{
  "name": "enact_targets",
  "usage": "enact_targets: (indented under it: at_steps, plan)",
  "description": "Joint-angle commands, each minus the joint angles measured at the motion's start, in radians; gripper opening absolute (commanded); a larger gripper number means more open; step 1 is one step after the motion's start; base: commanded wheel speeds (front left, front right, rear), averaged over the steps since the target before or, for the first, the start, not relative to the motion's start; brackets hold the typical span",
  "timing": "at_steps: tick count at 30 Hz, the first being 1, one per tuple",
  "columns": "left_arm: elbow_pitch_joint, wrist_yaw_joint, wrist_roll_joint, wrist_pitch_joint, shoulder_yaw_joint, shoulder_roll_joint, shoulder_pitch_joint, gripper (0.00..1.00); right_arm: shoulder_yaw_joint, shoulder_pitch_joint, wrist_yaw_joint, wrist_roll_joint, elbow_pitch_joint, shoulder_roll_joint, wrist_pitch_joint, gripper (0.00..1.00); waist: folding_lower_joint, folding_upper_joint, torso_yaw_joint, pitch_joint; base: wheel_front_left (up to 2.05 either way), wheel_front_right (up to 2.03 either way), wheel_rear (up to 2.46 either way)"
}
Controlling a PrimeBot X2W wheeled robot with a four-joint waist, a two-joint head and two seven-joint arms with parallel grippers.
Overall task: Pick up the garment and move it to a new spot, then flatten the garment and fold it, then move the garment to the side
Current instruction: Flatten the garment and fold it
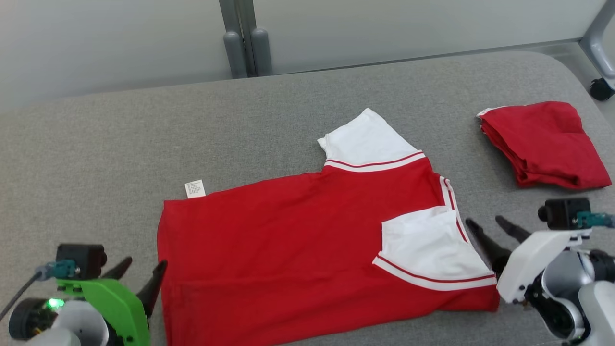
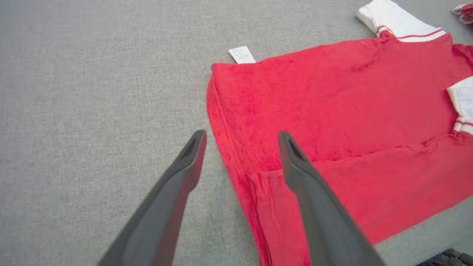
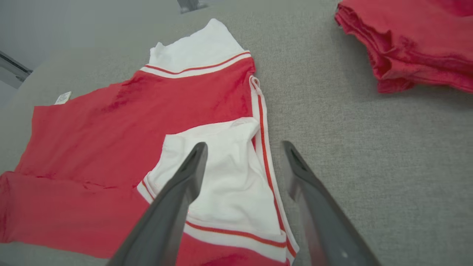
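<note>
A grey cloth-covered table (image 1: 120, 144) with a rounded far corner carries 2 things. A red shirt (image 1: 298, 240) lies spread flat near the front edge, its near long side folded over onto itself. 1 white sleeve (image 1: 365, 139) points away, and the other sleeve (image 1: 427, 245) is folded onto the red body. A white tag (image 1: 195, 188) sticks out at the shirt's far left corner onto the cloth. Well apart, on the right, sits a folded red pile (image 1: 547, 144).

Grey woven-fabric worktop (image 1: 120, 144), far corners rounded. Folded stack of red cloth (image 1: 543, 144), a white edge at its far left corner, lying on the worktop's far right. Two grey rounded posts (image 1: 245, 48) behind the far edge, against pale frosted panels (image 1: 96, 38). Black caster wheel (image 1: 601, 89), upper right, off the worktop.
</note>
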Motion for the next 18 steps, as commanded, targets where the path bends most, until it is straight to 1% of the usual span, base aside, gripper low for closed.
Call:
enact_targets:
  at_steps: [1,6,10,13,16,18]
  plan:
    - [0.011,0.004,0.027,-0.018,0.012,-0.011,-0.041,1.0,-0.003,-0.05,0.0,-0.021,-0.007,0.001,-0.021,1.0,0.0,-0.0001,0.007,0.03,0.0,0.0,0.0]
    - [0.067,-0.014,0.093,-0.04,0.025,-0.059,-0.15,1.0,0.015,-0.209,0.0,-0.059,0.023,0.003,-0.054,1.0,0.0,-0.0001,0.022,0.112,0.0,0.0,0.0]
    - [0.134,-0.056,0.122,-0.002,0.007,-0.107,-0.24,1.0,0.057,-0.361,0.0,-0.066,0.08,-0.015,-0.074,1.0,0.0,-0.0001,0.043,0.185,0.0,0.0,0.0]
    - [0.196,-0.091,0.136,0.019,-0.004,-0.147,-0.3,1.0,0.1,-0.47,0.0,-0.069,0.141,-0.032,-0.093,1.0,0.0,-0.0001,0.064,0.231,0.0,0.0,0.0]
    - [0.243,-0.116,0.153,0.037,-0.014,-0.178,-0.35,1.0,0.143,-0.56,0.0,-0.068,0.211,-0.054,-0.104,1.0,0.0,-0.0001,0.084,0.27,0.0,0.0,0.0]
    - [0.28,-0.138,0.168,0.039,-0.019,-0.206,-0.394,1.0,0.199,-0.653,0.0,-0.054,0.296,-0.077,-0.112,1.0,0.0,-0.0001,0.107,0.305,0.0,0.0,0.0]
